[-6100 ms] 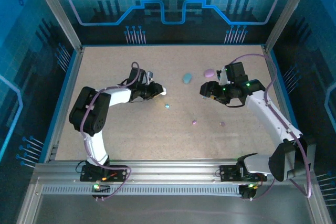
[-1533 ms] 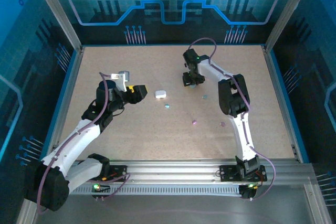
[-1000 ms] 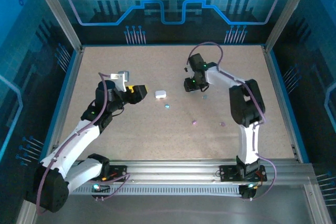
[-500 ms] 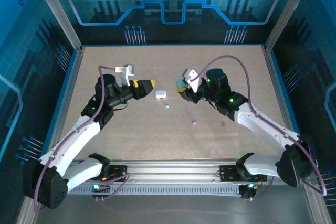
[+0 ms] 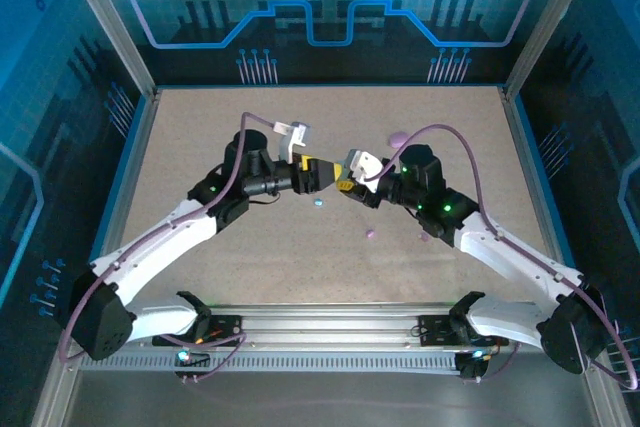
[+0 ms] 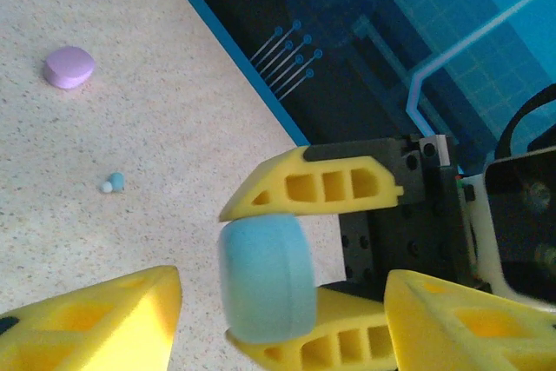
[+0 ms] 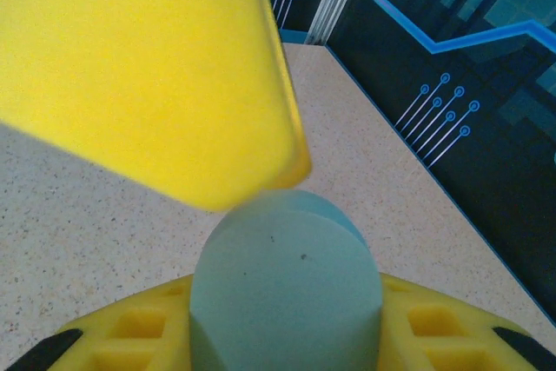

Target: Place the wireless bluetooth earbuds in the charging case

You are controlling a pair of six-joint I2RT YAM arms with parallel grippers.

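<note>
Above the table [image 5: 200, 147], the right gripper [image 5: 342, 183] and left gripper [image 5: 322, 176] are set tip to tip at mid-frame, seemingly so the case can be steadied or opened. The teal case [image 6: 265, 277] is clamped by the right gripper. The left gripper's fingers are held apart facing it (contact cannot be told). A teal bud [image 5: 318, 203] is seen loose on the table just below them, a purple bud [image 5: 370, 233] lower right, neither yet seated.

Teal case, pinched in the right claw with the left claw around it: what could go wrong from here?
The right claw holds the teal case just at its fingertips, above the table; it could slip out. The open left claw straddles the case; closing could clash with the right claw's fingers.
</note>
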